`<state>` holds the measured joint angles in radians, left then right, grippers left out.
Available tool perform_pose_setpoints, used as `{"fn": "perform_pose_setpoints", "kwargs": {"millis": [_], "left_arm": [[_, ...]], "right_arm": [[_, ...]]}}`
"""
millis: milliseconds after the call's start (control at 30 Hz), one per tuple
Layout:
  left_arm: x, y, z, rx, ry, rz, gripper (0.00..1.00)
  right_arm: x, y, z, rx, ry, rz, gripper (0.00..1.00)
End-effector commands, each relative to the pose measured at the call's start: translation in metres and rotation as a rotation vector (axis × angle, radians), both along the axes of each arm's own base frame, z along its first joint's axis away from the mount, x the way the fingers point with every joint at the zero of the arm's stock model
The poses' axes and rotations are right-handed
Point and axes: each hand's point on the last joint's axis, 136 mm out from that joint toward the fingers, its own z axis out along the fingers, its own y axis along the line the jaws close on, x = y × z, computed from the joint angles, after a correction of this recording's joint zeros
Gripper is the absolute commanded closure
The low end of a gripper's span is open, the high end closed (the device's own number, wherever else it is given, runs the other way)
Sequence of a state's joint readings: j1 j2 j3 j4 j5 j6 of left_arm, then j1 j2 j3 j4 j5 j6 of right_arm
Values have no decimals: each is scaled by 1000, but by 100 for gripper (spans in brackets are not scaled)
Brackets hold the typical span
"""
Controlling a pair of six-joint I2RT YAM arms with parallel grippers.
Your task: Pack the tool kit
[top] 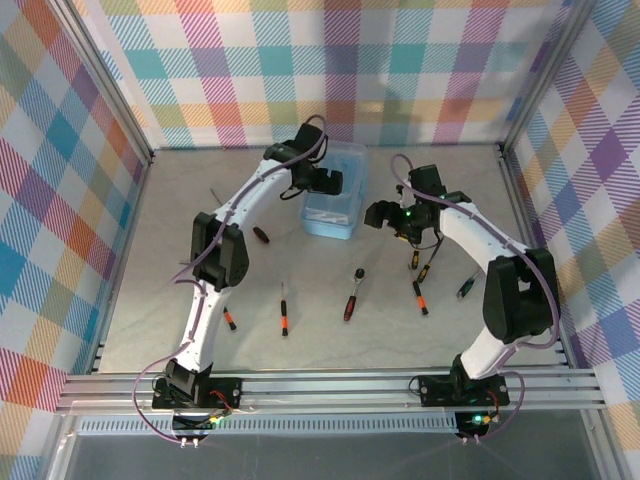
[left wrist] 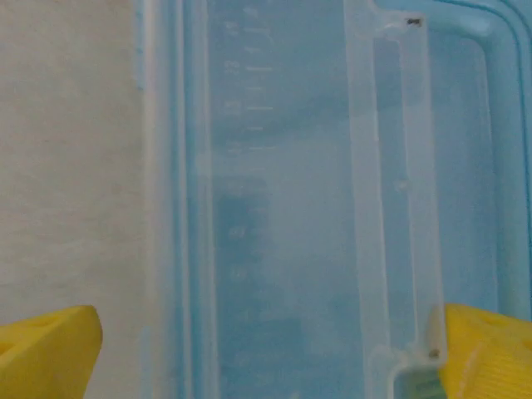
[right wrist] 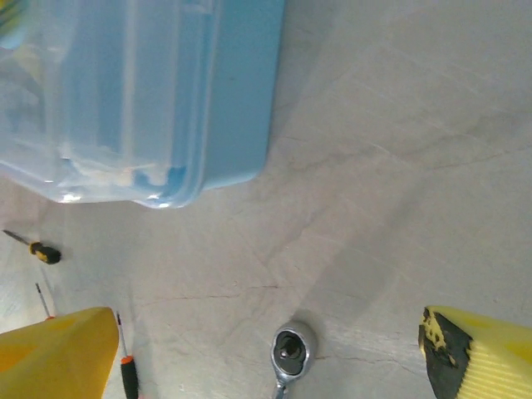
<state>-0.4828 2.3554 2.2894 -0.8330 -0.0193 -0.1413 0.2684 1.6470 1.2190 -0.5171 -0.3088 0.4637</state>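
Observation:
The light-blue box (top: pixel 331 215) of the tool kit stands at the back middle of the table. Its translucent lid (left wrist: pixel 283 191) lies right under my left gripper (left wrist: pixel 266 357), which hovers open over it, yellow fingertips (left wrist: pixel 48 351) wide apart and holding nothing. My left gripper (top: pixel 325 182) sits above the box's far half. My right gripper (top: pixel 378 213) hangs open just right of the box (right wrist: pixel 166 91), empty. The metal ratchet (top: pixel 353 293) lies in front of the box; its head (right wrist: pixel 293 351) shows between my right gripper's (right wrist: pixel 266 357) fingers, below them on the table.
Slim black-and-orange screwdrivers lie scattered: one (top: pixel 284 308) left of the ratchet, one (top: pixel 228 318) by the left arm, one (top: pixel 419 295) near the right arm. A black-handled one (top: pixel 260 234) lies left of the box. Plaid walls close in three sides.

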Motion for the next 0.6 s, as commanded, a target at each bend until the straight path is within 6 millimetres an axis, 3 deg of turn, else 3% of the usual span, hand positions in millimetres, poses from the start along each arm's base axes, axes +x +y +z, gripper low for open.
{"fn": "perform_pose_setpoints", "kwargs": {"millis": [0, 167, 400, 567], "left_arm": [[-22, 14, -4, 56, 70, -9, 5], [-50, 21, -20, 11, 115, 30, 11], [-90, 31, -31, -134, 144, 246, 17], [-88, 27, -26, -132, 142, 246, 16]], "right_arm": [[0, 3, 10, 26, -34, 11, 8], [0, -1, 5, 12, -11, -25, 11], [6, 3, -1, 37, 24, -60, 14], [14, 11, 9, 92, -4, -53, 14]]}}
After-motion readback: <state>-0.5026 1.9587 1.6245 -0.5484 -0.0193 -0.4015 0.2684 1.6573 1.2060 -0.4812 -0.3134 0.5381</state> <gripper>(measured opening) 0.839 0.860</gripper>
